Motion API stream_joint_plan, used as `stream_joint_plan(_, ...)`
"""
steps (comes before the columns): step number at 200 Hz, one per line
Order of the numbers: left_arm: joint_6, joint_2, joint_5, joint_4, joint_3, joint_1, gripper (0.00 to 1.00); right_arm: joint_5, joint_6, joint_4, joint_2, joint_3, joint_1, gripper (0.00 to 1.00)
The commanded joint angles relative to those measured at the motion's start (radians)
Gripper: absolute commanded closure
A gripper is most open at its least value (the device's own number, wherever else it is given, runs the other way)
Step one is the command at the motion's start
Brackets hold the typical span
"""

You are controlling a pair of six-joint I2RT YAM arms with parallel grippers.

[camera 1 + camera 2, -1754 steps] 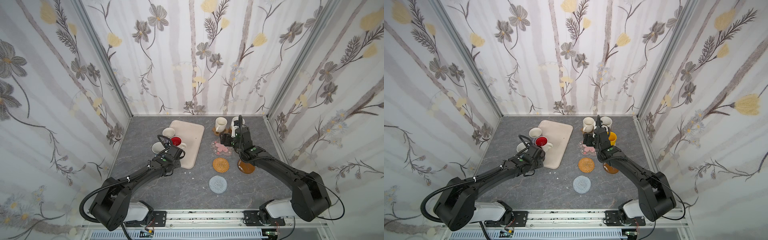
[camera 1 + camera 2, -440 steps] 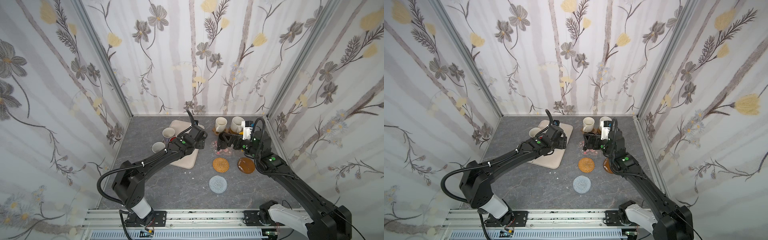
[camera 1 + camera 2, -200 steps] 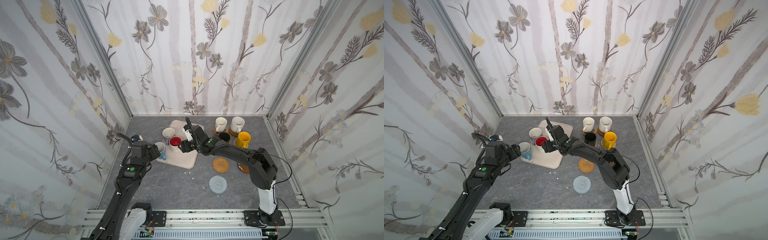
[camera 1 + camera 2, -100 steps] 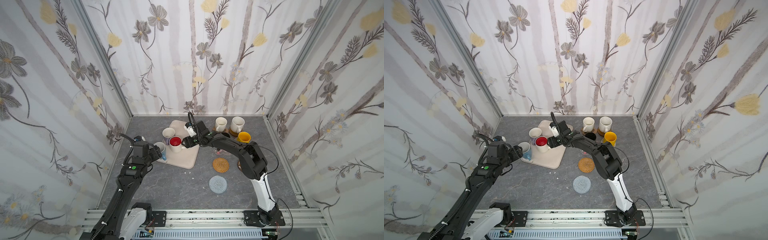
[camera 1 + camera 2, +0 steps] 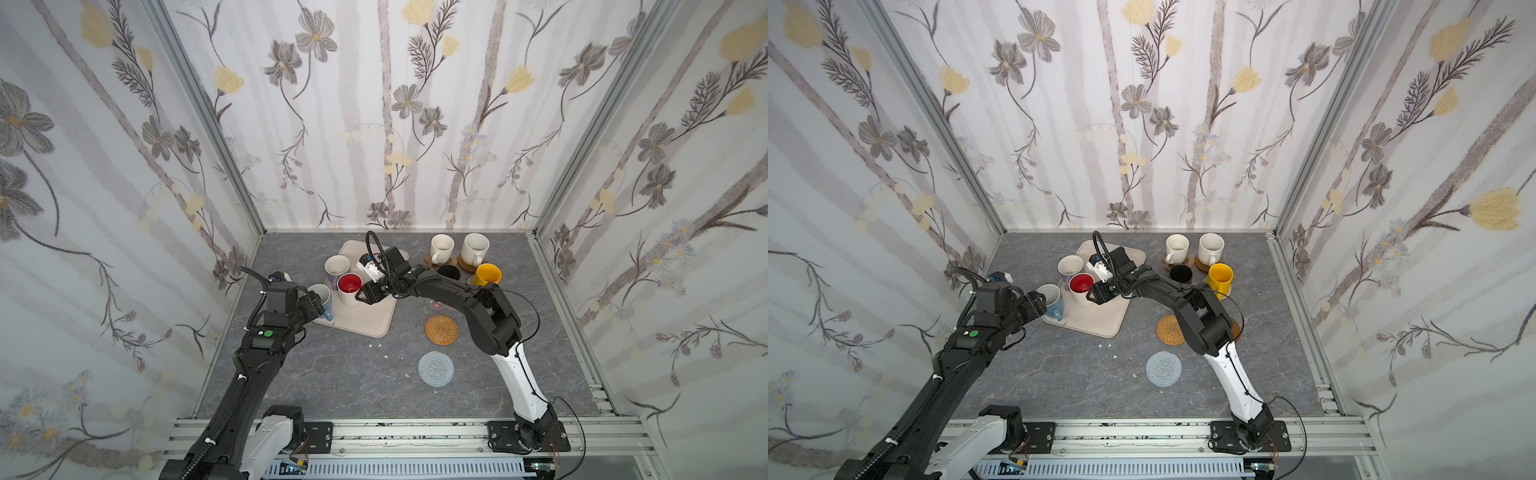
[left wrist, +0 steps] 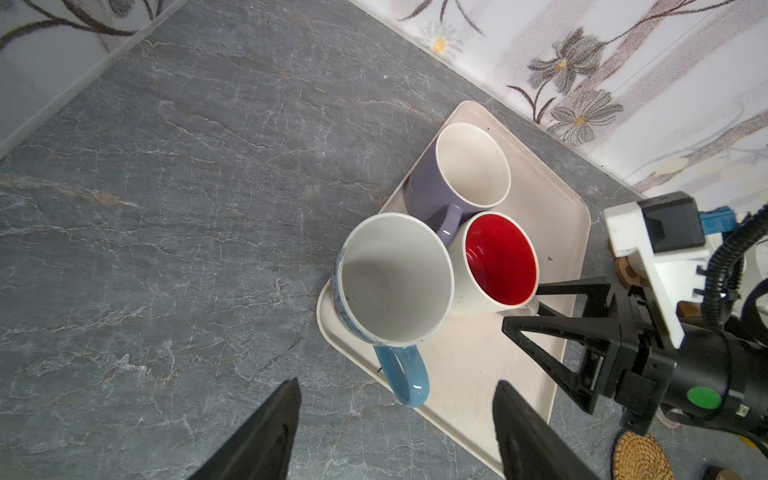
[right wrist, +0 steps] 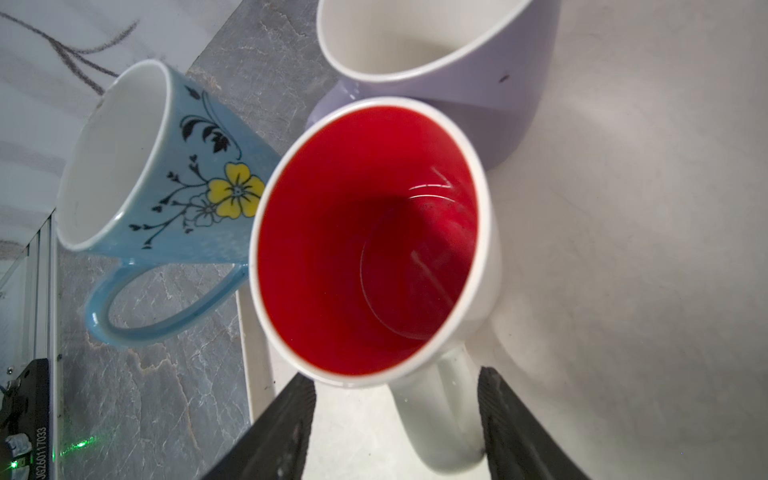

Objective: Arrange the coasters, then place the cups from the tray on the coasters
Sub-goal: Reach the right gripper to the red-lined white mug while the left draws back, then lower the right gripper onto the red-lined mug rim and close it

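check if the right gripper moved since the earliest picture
Yes. The right gripper went left, from beside the cream mug to over the tray.

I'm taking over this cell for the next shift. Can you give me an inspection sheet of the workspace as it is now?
Surface: grey stone-look table, no spills seen.
Job's things: tray holds lavender mug and red-lined mug, blue mug at its edge; cream mug and speckled mug on brown coasters; black mug, yellow mug beside them; rattan coaster, grey-blue coaster bare.
Clutter: a few white crumbs.
Grippers: left gripper open, empty, near blue mug's handle; right gripper open, jaws astride red-lined mug's handle.
Cables: black hose loops over right wrist; nothing snagged seen.
Surroundings: floral walls, metal frame posts.
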Motion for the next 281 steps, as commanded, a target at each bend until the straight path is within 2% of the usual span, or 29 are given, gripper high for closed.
stream_joint_plan(1, -0.002, 0.0, -0.002, 0.029, -0.004, 0.002, 0.25, -0.006, -0.028, -0.004, -0.006, 0.006, 0.014, 0.38)
stream_joint_plan(80, -0.002, -0.009, 0.001, 0.031, -0.004, 0.002, 0.25, 0.214, 0.051, -0.056, -0.008, 0.007, 0.039, 0.58)
stream_joint_plan(185, 0.0, -0.016, 0.004, 0.031, -0.007, 0.004, 0.25, 0.261, 0.037, -0.146, 0.052, 0.116, 0.066, 0.67)
stream_joint_plan(211, -0.001, -0.016, 0.004, 0.033, -0.006, 0.004, 0.25, 0.282, 0.032, -0.171, 0.065, 0.146, 0.065, 0.78)
stream_joint_plan(281, 0.016, -0.02, 0.021, 0.034, -0.007, 0.005, 0.24, 0.323, 0.0, -0.221, 0.034, 0.14, 0.112, 0.95)
